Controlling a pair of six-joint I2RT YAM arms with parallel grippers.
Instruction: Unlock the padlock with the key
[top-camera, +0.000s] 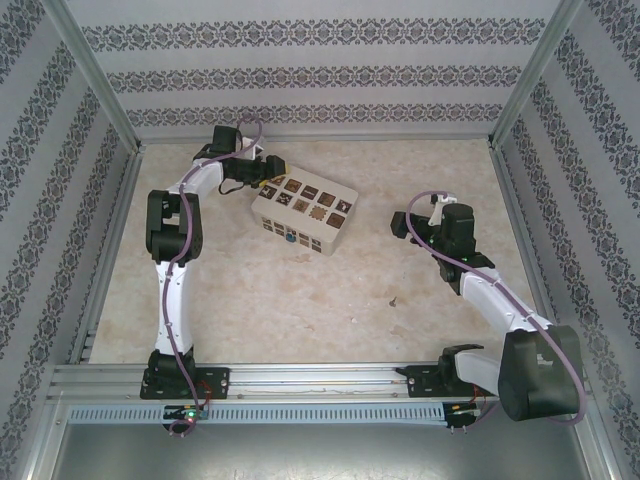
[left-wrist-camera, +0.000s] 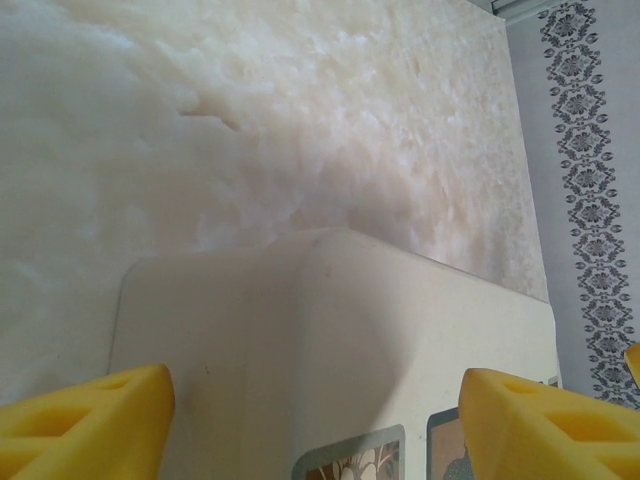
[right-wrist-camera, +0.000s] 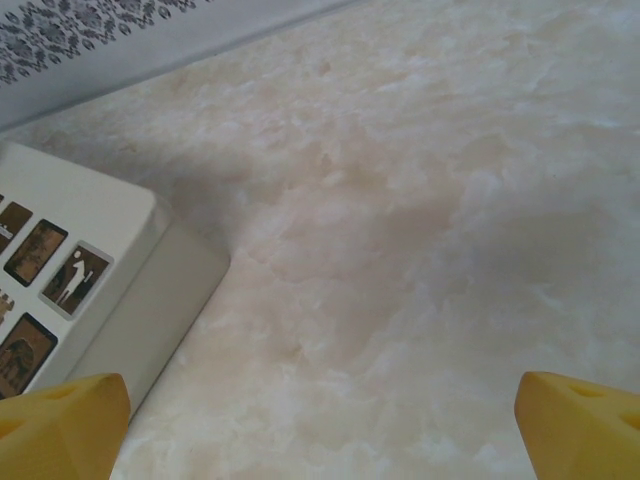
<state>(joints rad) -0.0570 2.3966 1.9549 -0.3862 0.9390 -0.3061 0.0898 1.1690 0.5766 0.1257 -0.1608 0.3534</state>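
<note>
The tiny blue padlock (top-camera: 290, 238) hangs on the near side face of the cream box (top-camera: 303, 210), whose top carries dark picture tiles. A small dark key (top-camera: 393, 299) lies flat on the table, right of the box and toward the front. My left gripper (top-camera: 258, 185) is open at the box's far left corner; in the left wrist view its yellow fingers (left-wrist-camera: 90, 420) straddle that corner (left-wrist-camera: 330, 300) without touching it. My right gripper (top-camera: 398, 222) is open and empty above bare table to the right of the box, whose end (right-wrist-camera: 90, 270) appears in the right wrist view.
Patterned walls with metal posts (top-camera: 95, 90) enclose the marbled table (top-camera: 300, 310) on three sides. A metal rail (top-camera: 320, 380) runs along the near edge by the arm bases. Open floor lies between the box and the rail.
</note>
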